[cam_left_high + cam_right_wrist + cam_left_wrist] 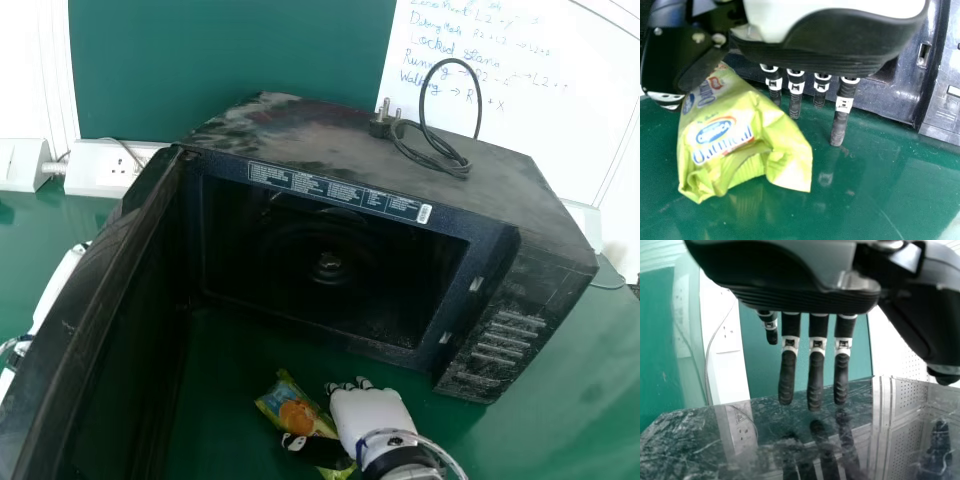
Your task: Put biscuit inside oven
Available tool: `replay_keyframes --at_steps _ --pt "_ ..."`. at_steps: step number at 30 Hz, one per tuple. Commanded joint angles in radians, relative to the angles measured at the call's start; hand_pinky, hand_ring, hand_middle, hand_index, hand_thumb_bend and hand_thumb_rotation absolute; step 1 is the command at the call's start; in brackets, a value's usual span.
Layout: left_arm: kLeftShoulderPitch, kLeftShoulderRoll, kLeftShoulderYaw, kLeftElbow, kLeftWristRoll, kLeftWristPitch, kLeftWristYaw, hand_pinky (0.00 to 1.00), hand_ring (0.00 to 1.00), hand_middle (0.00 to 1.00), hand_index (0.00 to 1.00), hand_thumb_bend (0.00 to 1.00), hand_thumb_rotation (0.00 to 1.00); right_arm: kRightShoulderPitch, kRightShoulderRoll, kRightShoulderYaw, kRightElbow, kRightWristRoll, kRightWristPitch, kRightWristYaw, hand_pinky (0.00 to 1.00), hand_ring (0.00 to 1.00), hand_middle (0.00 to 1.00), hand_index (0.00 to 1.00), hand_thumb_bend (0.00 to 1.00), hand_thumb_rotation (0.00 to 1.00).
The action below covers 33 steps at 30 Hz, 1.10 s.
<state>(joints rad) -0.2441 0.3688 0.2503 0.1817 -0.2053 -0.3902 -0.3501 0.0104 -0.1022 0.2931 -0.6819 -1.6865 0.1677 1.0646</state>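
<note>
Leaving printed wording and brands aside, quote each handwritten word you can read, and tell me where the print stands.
Whiteboard: "Locked"
Whiteboard: "Running"
Whiteboard: "Walking"
Whiteboard, rest of the writing: too unclear or cut off to quote surely.
Label strip on the oven: print, too small to read.
Biscuit packet: large print, not quoted, as asked.

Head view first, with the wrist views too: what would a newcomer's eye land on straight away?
Probably the big dark oven in the middle of the head view, its door swung open on the left and its plug lying on top. Next, the bright yellow-green biscuit packet in front of it, right beside the robot's white right hand.
</note>
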Motion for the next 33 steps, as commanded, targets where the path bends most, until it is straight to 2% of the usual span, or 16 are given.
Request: replay_keyframes --at_steps 1,8,19,22,24,29,33 --pt "0.013 -0.004 -0.008 -0.023 0.012 0.008 0.01 0.3 0.37 0.41 0.48 0.51 0.06 0.041 0.004 0.0 0.065 0.012 0.001 0.079 0.82 0.93 0.96 0.95 0.92 0.42" --pt "0.008 -0.006 -0.009 -0.012 0.008 0.004 0.002 0.3 0.38 0.42 0.48 0.51 0.06 0.038 0.007 0.003 0.056 0.007 -0.014 0.126 0.84 0.93 0.96 0.95 0.95 0.4" --pt "0.01 -0.003 -0.01 -0.02 0.017 0.014 0.008 0.31 0.39 0.42 0.48 0.51 0.06 0.031 -0.014 0.021 0.036 0.039 -0.069 0.184 0.83 0.91 0.94 0.91 0.86 0.37" --pt "0.009 -0.003 -0.011 -0.018 0.018 0.016 0.008 0.31 0.39 0.42 0.48 0.51 0.06 0.037 -0.01 0.032 0.031 0.044 -0.072 0.191 0.85 0.92 0.94 0.92 0.82 0.35" --pt "0.007 -0.002 -0.012 -0.012 0.017 0.01 0.004 0.31 0.39 0.42 0.48 0.51 0.06 0.044 -0.012 0.043 0.026 0.043 -0.079 0.187 0.85 0.91 0.94 0.91 0.73 0.28" --pt "0.003 -0.001 -0.014 -0.007 0.027 0.004 0.008 0.31 0.39 0.42 0.48 0.51 0.06 0.053 -0.023 0.065 0.017 0.052 -0.096 0.196 0.82 0.9 0.92 0.91 0.61 0.19" --pt "0.001 -0.002 -0.011 0.0 0.017 0.01 0.001 0.31 0.38 0.43 0.48 0.51 0.06 0.053 -0.022 0.073 0.015 0.057 -0.097 0.209 0.83 0.9 0.92 0.91 0.59 0.17"
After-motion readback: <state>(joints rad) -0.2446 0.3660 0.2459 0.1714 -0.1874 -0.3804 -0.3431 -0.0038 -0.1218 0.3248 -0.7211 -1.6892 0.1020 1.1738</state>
